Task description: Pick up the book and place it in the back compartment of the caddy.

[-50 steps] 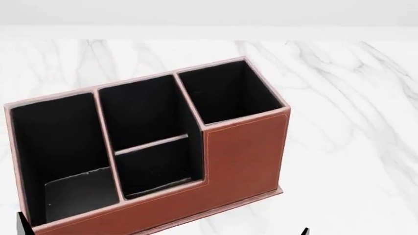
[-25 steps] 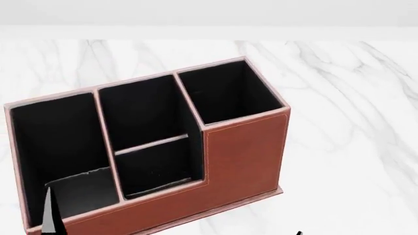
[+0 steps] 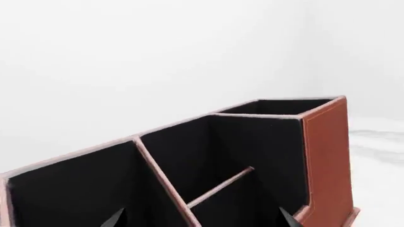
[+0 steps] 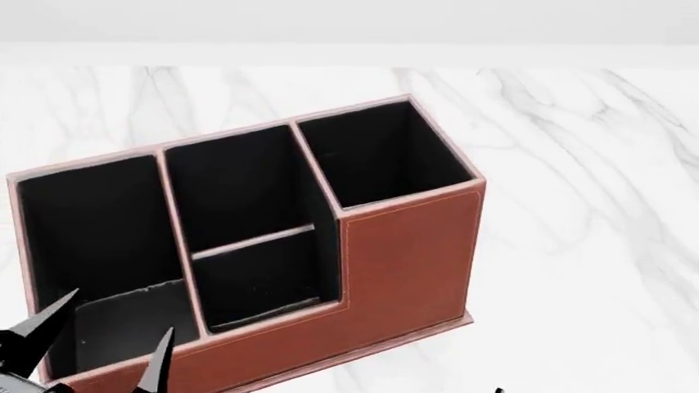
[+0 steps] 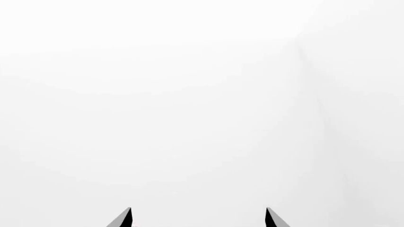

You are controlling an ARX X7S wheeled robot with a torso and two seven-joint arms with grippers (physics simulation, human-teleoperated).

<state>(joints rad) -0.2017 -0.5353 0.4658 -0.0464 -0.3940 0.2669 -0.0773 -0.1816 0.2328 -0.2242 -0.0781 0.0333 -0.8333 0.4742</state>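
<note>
The reddish-brown caddy stands on the marble table, and the left wrist view shows it from its left end. Its back compartment is the shallow middle cell behind the low wall, with nothing in it; in the left wrist view the back compartment lies past the thin divider. Only the matte black floor shows low in the left end cell. My left gripper hangs open over that cell, holding nothing. My right gripper is open, facing blank white.
White marble tabletop stretches to the right of and behind the caddy. The caddy's tall right end cell and deeper middle cell show black lining only. A sliver of the right arm shows at the bottom edge.
My left gripper has risen into the head view at the lower left, and both fingertips now show spread over the left end cell. The caddy has not moved.
</note>
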